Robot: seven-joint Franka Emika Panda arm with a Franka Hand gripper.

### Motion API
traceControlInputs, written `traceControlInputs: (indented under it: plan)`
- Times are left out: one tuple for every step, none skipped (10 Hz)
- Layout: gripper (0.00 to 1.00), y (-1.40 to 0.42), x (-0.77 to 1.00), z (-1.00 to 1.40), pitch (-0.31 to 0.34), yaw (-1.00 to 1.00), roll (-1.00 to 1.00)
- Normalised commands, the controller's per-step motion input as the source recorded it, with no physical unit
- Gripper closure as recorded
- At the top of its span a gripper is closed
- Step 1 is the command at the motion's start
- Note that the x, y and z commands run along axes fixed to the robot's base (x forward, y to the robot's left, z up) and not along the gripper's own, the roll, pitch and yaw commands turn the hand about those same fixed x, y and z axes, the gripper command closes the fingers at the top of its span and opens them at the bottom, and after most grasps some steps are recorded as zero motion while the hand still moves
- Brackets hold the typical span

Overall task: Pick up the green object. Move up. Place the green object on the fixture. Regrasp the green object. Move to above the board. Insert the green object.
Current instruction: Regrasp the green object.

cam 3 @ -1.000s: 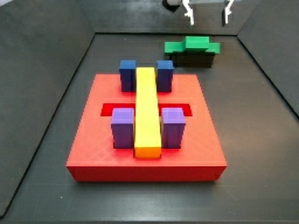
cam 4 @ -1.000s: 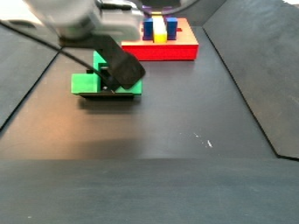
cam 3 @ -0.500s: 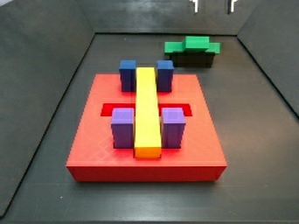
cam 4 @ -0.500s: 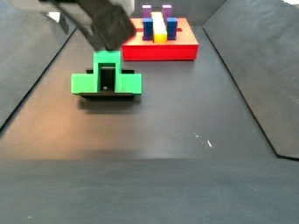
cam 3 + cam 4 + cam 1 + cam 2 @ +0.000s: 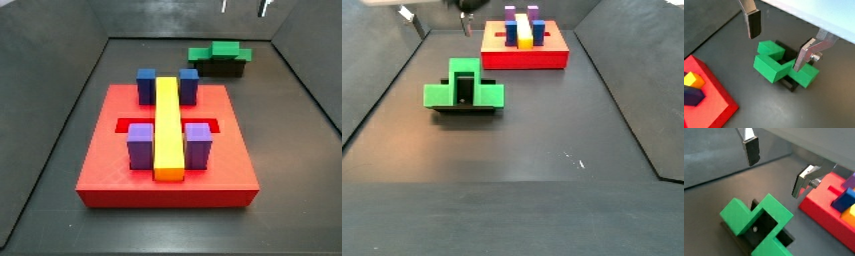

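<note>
The green object [image 5: 218,51] is a cross-like piece lying on top of the dark fixture [image 5: 229,69] at the far end of the floor, behind the board [image 5: 118,172]. Another side view shows the green object [image 5: 465,92] on the fixture [image 5: 466,111], well apart from the board [image 5: 525,59]. My gripper [image 5: 243,6] hangs open and empty high above it, only its fingertips in view. In both wrist views the green object [image 5: 776,65] [image 5: 756,220] lies below the open gripper [image 5: 777,44] [image 5: 776,172], untouched.
The red board carries a long yellow bar [image 5: 167,118], blue blocks [image 5: 147,84] and purple blocks [image 5: 142,146]. Raised dark walls [image 5: 301,90] border the floor on both sides. A corner of the board [image 5: 707,102] lies close beside the fixture.
The gripper has risen straight up from the green object, which stays on the fixture. A second ago its fingers were already well above the piece; now only the tips show at the top edge.
</note>
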Motion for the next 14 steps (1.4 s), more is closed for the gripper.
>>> traceControlInputs:
  plan:
    - [0.0,-0.15,0.0,0.0,0.414,0.14,1.0]
    - [0.0,-0.18,0.0,0.0,0.4,0.09,1.0]
    - [0.0,-0.12,0.0,0.05,0.326,0.05,0.97]
    - [0.0,-0.08,0.0,0.0,0.28,0.02,0.88]
    - [0.0,-0.04,0.0,0.0,0.309,0.03,0.93]
    - [0.0,-0.03,0.0,0.0,0.311,0.0,0.82]
    - [0.0,-0.1,0.0,0.11,0.243,0.0,0.57]
    - [0.0,-0.05,0.0,0.03,0.0,0.0,0.17]
    - [0.0,0.0,0.0,0.0,0.0,0.0,0.02]
    - [0.0,0.0,0.0,0.0,0.0,0.0,0.01]
    - [0.0,0.0,0.01,-0.06,0.109,-0.04,0.16]
    - [0.0,0.0,0.01,-0.3,0.16,-0.11,0.28]
    - [0.0,0.0,0.0,-0.39,0.186,-0.07,0.62]
    - [0.0,0.0,0.0,-0.07,0.309,-0.01,1.0]
